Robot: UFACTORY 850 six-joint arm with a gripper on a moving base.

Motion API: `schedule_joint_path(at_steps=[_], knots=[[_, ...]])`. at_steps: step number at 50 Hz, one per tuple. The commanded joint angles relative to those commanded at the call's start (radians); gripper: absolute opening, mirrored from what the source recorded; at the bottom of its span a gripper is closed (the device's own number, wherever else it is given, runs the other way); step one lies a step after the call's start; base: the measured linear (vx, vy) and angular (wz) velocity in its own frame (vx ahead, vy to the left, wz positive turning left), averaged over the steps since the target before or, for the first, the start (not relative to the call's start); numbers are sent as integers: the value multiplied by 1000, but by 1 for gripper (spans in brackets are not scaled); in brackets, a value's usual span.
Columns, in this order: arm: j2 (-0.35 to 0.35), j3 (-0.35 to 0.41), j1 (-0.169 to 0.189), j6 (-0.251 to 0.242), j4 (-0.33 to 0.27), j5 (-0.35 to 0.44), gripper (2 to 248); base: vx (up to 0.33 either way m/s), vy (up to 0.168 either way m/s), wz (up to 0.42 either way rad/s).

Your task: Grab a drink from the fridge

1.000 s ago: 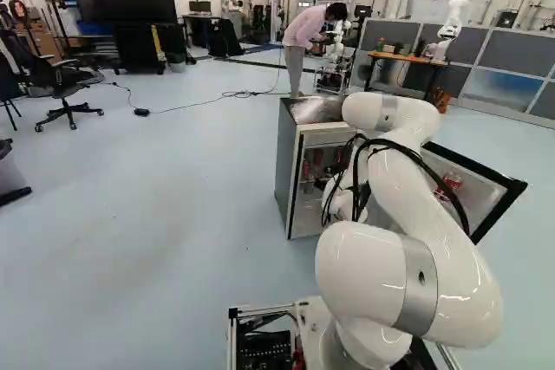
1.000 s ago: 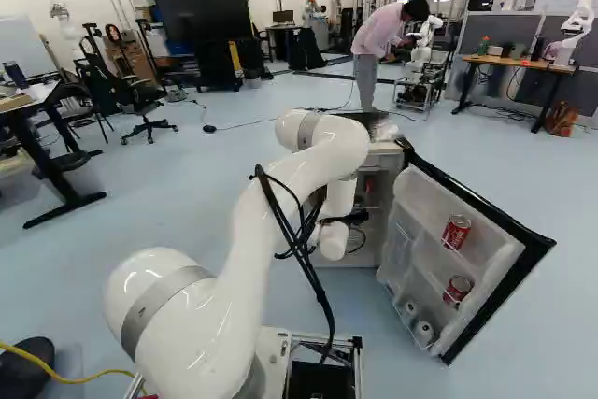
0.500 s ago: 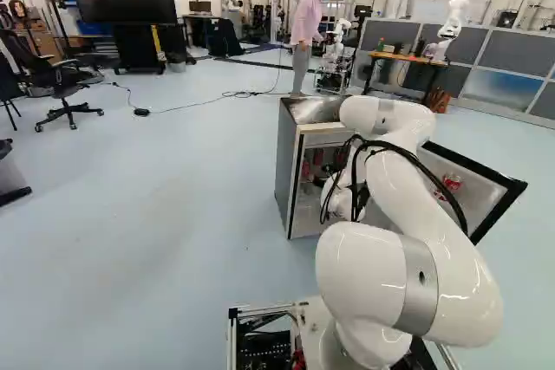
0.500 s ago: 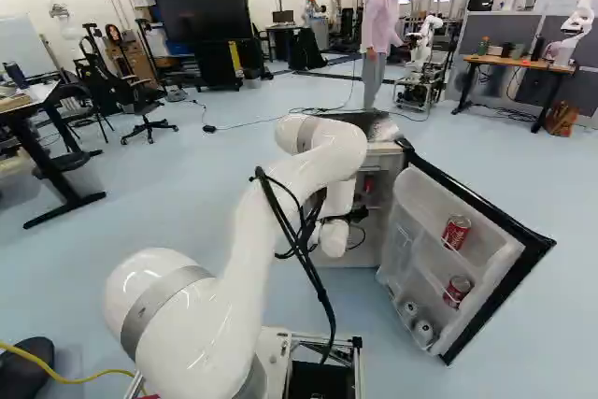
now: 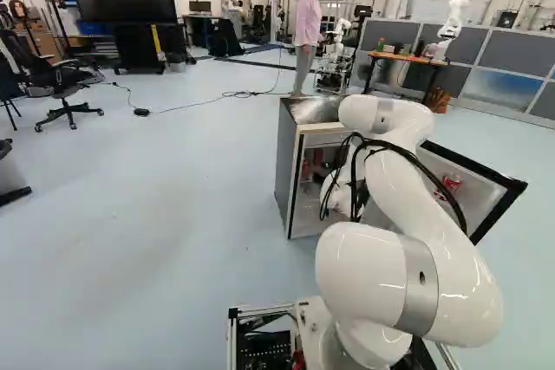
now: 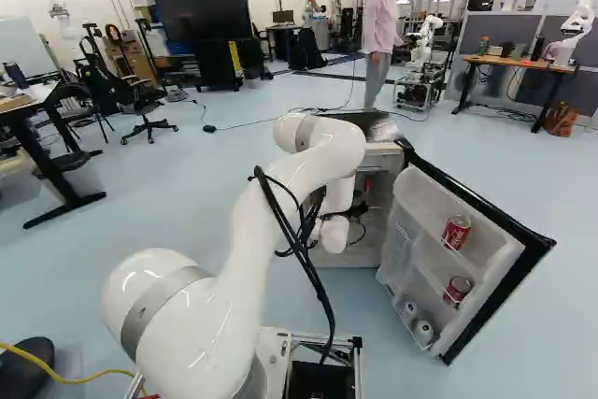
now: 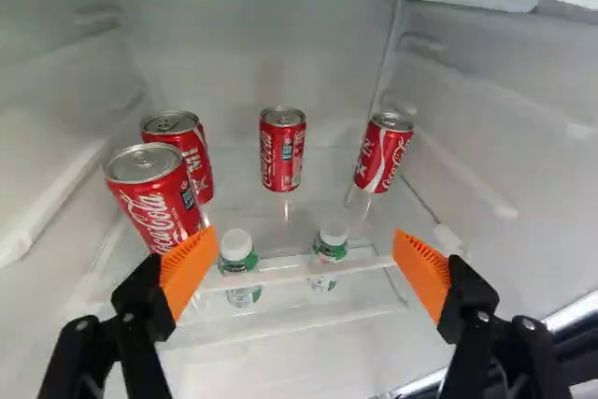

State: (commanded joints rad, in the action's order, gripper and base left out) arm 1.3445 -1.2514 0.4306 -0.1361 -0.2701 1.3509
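Pale floor [image 5: 173, 231] surrounds the open fridge [image 5: 286, 158], just right of centre in the left base view; my arm [image 5: 425, 205] has edged slightly towards it, likely bringing a grab nearer. My gripper [image 7: 305, 238] holds nothing, fingers wide apart, contact unclear, with red cans [image 7: 282, 156] and capped bottles [image 7: 239, 263] ahead.

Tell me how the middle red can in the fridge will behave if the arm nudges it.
The middle red can stands upright and is taller than it is wide, so a push near its top could tip it. Pushed lower, it would probably slide, as the shelf looks smooth. Once over, its round body would likely roll.
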Motion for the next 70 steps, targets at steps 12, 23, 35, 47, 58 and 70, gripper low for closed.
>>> schedule_joint_path(at_steps=[12,23,35,47,58,70], knots=[[12,-25,-4,0,0,0,247,0,0,0],[25,-50,-9,0,0,0,247,0,0,0],[41,-80,-13,0,0,0,247,0,0,0],[57,-111,-18,0,0,0,247,0,0,0],[72,-141,-23,0,0,0,247,0,0,0],[90,-175,-27,0,0,0,247,0,0,0]])
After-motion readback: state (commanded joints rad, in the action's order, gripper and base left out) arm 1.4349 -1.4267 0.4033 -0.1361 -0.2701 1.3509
